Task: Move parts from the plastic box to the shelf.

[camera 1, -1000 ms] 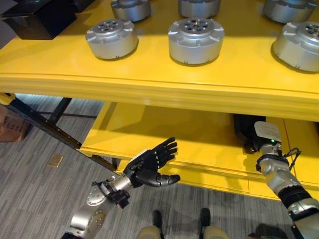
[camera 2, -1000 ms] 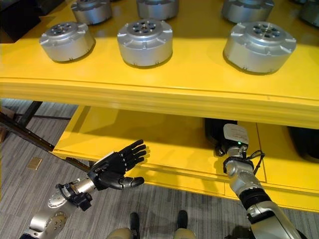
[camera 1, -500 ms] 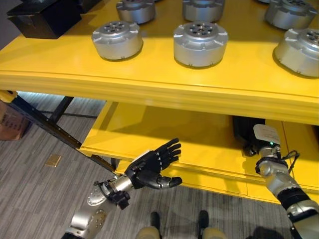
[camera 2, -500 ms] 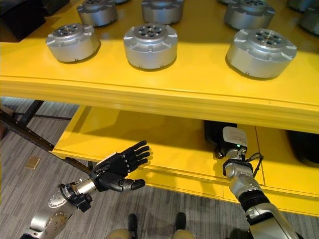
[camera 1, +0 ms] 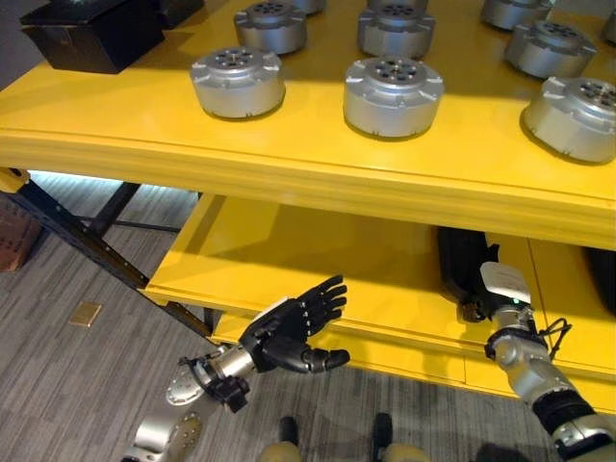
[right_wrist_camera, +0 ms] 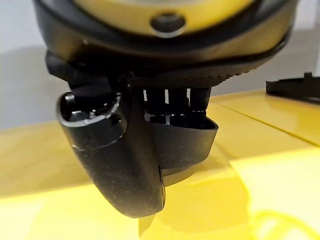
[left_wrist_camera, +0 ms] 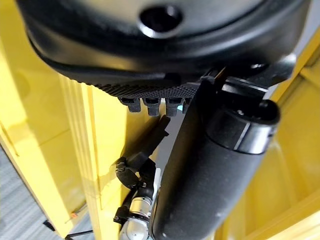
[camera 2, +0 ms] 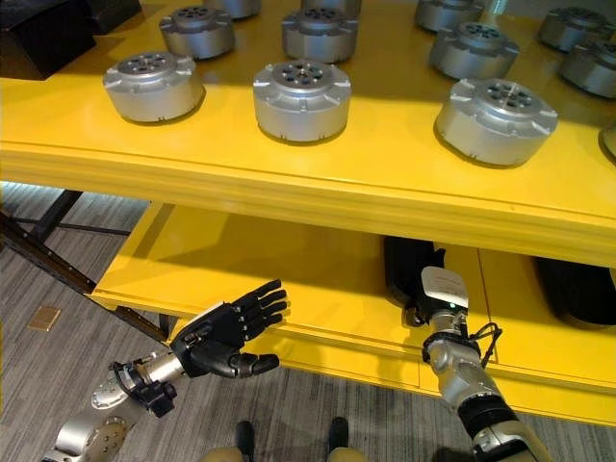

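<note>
Yellow shelf, two tiers. Silver round parts in rows on top tier, upright, well apart from each other; nearest ones close to front edge. Black box at far left corner of top tier.

Left hand held out in front of lower tier's front edge, below top tier, fingers straight and spread, thumb out to the side, palm empty. No part touching it; nearest parts up on top tier, well above and beyond the hand. Left wrist view: fingers pointing past yellow shelf edge, thumb extended, nothing between them.

Right hand reached in under top tier, onto lower tier, at right side. Dark hand bulk resting on or just above lower tier surface; white patch on wrist facing up. Right wrist view: thumb bent down, fingers over a dark moulded shape on yellow surface; cannot tell whether clamped on anything or not, cannot tell if that shape is a part. Another dark object on lower tier further right, partly hidden by top tier.

Grey carpet floor below left, dark frame leg running diagonally.
</note>
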{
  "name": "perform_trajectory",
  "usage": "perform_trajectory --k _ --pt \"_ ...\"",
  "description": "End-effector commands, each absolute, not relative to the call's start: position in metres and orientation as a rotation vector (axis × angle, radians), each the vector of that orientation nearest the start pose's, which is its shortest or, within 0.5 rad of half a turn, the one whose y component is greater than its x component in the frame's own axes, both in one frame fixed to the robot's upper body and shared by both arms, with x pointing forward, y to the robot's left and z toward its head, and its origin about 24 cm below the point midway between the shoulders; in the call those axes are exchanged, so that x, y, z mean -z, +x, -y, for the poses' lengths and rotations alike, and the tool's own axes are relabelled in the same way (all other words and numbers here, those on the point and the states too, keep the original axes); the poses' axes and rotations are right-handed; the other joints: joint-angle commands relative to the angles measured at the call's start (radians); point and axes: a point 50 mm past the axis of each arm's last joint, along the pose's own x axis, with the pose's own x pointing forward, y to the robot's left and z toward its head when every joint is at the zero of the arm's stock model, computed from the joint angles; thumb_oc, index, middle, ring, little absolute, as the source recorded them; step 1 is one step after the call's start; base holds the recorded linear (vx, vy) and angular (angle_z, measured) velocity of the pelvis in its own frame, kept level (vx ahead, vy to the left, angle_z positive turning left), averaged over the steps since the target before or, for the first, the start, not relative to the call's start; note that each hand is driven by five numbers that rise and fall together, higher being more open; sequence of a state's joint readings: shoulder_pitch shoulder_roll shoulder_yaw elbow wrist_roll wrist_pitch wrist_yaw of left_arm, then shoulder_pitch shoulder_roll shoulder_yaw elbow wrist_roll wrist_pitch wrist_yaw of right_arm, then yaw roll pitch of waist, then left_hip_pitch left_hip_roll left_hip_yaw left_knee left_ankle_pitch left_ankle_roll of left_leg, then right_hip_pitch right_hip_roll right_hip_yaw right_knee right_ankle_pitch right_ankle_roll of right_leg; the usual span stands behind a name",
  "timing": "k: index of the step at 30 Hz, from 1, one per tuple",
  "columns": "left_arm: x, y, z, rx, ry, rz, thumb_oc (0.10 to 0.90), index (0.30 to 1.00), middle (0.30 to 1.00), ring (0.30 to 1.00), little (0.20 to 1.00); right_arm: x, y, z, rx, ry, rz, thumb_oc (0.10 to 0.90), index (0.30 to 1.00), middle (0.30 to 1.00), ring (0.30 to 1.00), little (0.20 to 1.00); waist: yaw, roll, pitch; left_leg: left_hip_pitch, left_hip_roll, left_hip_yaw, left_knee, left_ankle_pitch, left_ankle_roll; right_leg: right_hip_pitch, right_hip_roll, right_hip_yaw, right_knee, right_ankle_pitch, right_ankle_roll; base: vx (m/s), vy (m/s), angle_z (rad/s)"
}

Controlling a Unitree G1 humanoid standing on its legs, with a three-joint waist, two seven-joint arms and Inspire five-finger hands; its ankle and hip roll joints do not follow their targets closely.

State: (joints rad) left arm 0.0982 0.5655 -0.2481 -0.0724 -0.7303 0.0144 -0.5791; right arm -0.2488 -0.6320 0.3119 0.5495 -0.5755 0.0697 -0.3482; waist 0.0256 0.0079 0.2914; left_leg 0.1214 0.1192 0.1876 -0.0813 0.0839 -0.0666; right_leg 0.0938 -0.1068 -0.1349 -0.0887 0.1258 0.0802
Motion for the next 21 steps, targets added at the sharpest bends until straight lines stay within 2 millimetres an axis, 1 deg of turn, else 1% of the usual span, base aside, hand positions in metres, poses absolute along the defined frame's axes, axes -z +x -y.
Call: perform_trajectory --k 1,5,10,14,18,21 --pt "-0.081 0.222 -0.161 0.842 -0.250 0.131 0.900 1.000 1.000 1.000 1.000 -0.020 0.279 0.269 0.072 -1.340 -0.121 0.900 1.000 1.000 1.000 1.000 -0.016 0.013 -0.035 -0.006 -0.005 -0.040 0.021 -0.118 0.036 0.005 -0.001 -0.032 0.098 -0.185 0.006 0.00 0.017 -0.04" --pt "-0.083 0.222 -0.161 0.845 -0.265 0.144 0.900 1.000 1.000 1.000 1.000 -0.016 0.275 0.270 0.071 -1.351 -0.141 0.900 1.000 1.000 1.000 1.000 -0.020 0.013 -0.036 -0.005 -0.005 -0.039 0.020 -0.119 0.036 0.004 -0.001 -0.031 0.099 -0.187 0.006 0.00 0.000 0.00" --pt "-0.083 0.221 -0.159 0.863 -0.260 0.141 0.900 1.000 1.000 1.000 1.000 -0.015 0.274 0.276 0.125 -1.360 -0.145 0.900 1.000 1.000 1.000 1.000 -0.018 0.015 -0.036 -0.001 -0.005 -0.039 0.019 -0.120 0.035 0.009 0.000 -0.032 0.095 -0.186 0.005 0.00 0.000 0.00" --pt "-0.082 0.221 -0.157 0.866 -0.257 0.135 0.900 1.000 1.000 1.000 1.000 -0.018 0.276 0.280 0.193 -1.302 -0.126 0.900 1.000 1.000 1.000 1.000 -0.016 0.019 -0.036 0.001 -0.004 -0.041 0.018 -0.119 0.035 0.011 0.000 -0.034 0.095 -0.186 0.004 0.00 0.000 0.00" --pt "-0.082 0.220 -0.158 0.863 -0.254 0.136 0.900 1.000 1.000 1.000 1.000 -0.023 0.277 0.279 0.218 -1.301 -0.077 0.900 1.000 1.000 1.000 1.000 -0.018 0.023 -0.039 0.003 -0.006 -0.041 0.018 -0.120 0.035 0.013 0.001 -0.033 0.094 -0.187 0.004 0.00 0.000 0.00" --pt "-0.082 0.218 -0.159 0.860 -0.259 0.134 0.900 1.000 1.000 1.000 1.000 -0.031 0.280 0.280 0.244 -1.309 -0.031 0.900 1.000 1.000 1.000 1.000 -0.020 0.028 -0.044 0.005 -0.006 -0.041 0.015 -0.118 0.034 0.014 0.000 -0.035 0.094 -0.188 0.004 0.00 0.000 0.00"
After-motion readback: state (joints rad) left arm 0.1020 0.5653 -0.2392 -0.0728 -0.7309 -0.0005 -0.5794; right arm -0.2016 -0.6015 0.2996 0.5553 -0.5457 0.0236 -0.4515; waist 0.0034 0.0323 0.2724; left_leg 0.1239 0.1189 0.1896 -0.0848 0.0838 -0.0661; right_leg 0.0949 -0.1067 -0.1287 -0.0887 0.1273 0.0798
